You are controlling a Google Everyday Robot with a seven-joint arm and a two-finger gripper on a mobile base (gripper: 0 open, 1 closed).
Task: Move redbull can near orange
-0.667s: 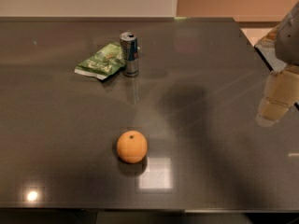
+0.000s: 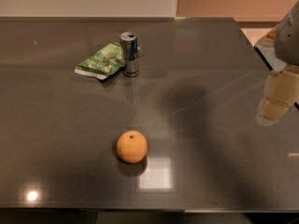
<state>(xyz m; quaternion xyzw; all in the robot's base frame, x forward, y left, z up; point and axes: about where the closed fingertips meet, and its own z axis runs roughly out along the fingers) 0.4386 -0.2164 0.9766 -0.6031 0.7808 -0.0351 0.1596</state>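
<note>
Claw (image 2: 276,101) at right, one can (image 2: 129,53), one orange (image 2: 131,146)

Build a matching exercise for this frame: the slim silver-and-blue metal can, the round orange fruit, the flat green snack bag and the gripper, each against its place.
1. slim silver-and-blue metal redbull can
2. round orange fruit
3. flat green snack bag
4. gripper

A. alone, toward the front of the table
B. right edge of the view, over the table
C. upright, toward the back
D. lying flat, just left of the can

Pairs: 1-C, 2-A, 3-D, 4-B.
</note>
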